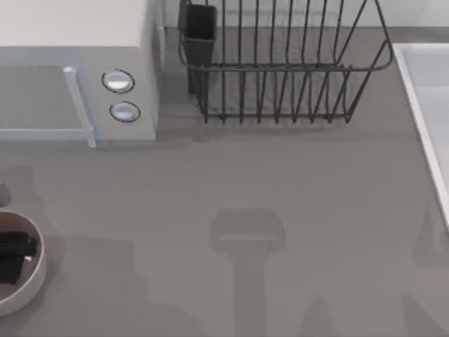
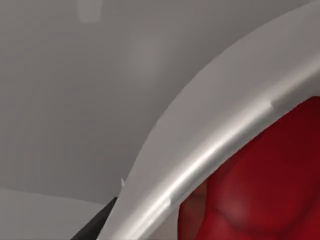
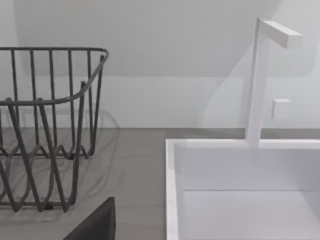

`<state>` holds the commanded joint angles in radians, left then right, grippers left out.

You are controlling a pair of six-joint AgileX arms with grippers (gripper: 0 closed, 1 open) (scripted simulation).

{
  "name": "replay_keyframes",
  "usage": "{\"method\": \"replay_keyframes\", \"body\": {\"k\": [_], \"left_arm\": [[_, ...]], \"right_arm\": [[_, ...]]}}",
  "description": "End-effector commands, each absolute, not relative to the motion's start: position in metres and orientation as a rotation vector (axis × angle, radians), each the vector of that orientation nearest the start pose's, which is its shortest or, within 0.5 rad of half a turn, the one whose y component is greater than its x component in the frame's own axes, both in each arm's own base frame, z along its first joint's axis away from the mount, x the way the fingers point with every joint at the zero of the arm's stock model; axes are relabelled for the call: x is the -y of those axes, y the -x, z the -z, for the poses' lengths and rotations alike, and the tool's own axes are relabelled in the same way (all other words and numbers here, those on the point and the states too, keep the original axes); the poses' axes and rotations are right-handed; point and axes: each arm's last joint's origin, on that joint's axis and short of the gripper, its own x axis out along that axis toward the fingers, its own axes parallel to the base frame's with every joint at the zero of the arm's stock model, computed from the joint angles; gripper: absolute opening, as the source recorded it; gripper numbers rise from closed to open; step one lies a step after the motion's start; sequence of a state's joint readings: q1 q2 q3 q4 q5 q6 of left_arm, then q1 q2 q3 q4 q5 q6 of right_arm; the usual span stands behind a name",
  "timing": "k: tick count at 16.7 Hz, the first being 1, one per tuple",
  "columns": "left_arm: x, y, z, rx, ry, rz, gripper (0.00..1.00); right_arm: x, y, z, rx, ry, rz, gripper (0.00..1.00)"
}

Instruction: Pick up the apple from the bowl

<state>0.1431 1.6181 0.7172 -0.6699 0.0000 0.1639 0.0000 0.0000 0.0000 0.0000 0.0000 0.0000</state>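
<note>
Reaching into the round white thick-walled bowl at the bench's left edge, your left gripper sits right by the glossy red apple, finger state unclear, so lift remains; right arm parked near sink.

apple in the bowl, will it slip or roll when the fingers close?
The glossy red apple shows a sheen, so it's probably a bit slippery. Its rounded shape suggests it may roll inside the round white bowl, though the curved wall should contain it. It looks rigid, unlikely to deform. The left gripper is inside the bowl.
</note>
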Motion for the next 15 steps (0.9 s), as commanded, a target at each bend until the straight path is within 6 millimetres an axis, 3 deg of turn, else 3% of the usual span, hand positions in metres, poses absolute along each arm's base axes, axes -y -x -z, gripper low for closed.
{"method": "replay_keyframes", "body": {"k": [7, 12, 15], "left_arm": [[-0.034, -0.235, -0.109, -1.571, -0.016, 0.016, 0.00], [-0.035, -0.246, -0.133, -1.547, 0.021, 0.032, 0.00], [-0.038, -0.263, -0.168, -1.554, 0.023, 0.033, 0.00]], "right_arm": [[0.001, -0.106, -0.160, 0.000, 0.000, 0.000, 1.00], [0.001, -0.106, -0.160, 0.000, 0.000, 0.000, 1.00], [0.001, -0.106, -0.160, 0.000, 0.000, 0.000, 1.00]]}}
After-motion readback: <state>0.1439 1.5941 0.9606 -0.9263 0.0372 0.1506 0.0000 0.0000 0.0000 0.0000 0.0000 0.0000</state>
